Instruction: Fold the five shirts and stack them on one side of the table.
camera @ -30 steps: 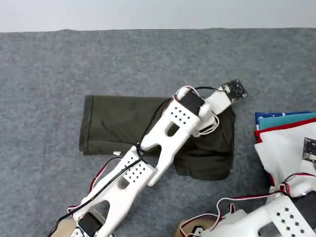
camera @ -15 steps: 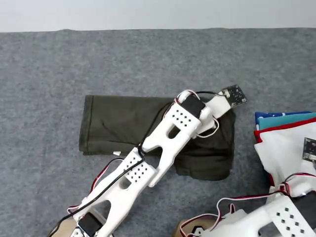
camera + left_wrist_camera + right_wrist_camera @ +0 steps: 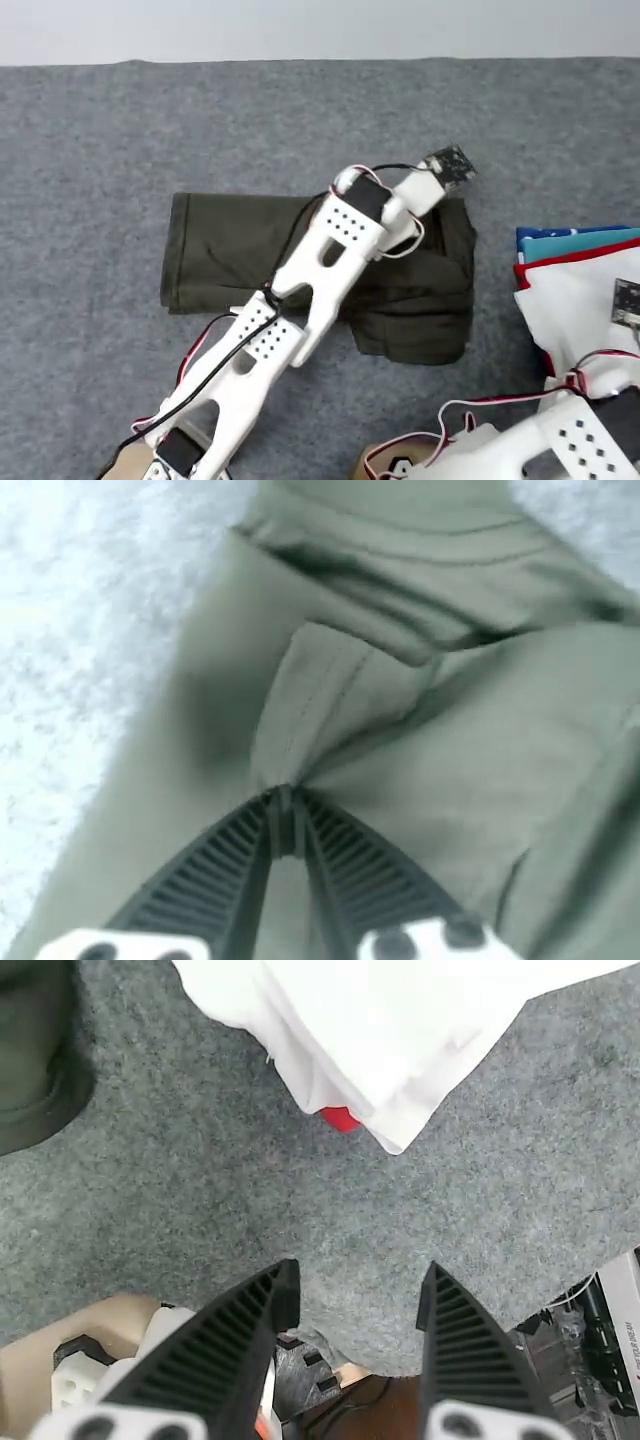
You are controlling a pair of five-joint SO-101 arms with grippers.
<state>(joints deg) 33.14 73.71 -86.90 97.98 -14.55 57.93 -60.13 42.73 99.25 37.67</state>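
The left gripper [image 3: 285, 802] is pinching a raised fold of the dark green shirt [image 3: 225, 250] between closed jaws. That shirt is lying partly folded at the centre of the high view on the grey table [image 3: 90, 140]. At the lower right, the right gripper [image 3: 356, 1295] is hanging partly open and holding nothing above bare table, near the white shirt [image 3: 580, 300] topping the stack of folded shirts [image 3: 570, 243] at the right edge.

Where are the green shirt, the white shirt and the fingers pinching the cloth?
green shirt [image 3: 225, 250]: high view, on its flat left half.
white shirt [image 3: 578, 305]: high view, middle of its top side.
left gripper [image 3: 287, 802]: left wrist view, where its fingers close on a green fold.
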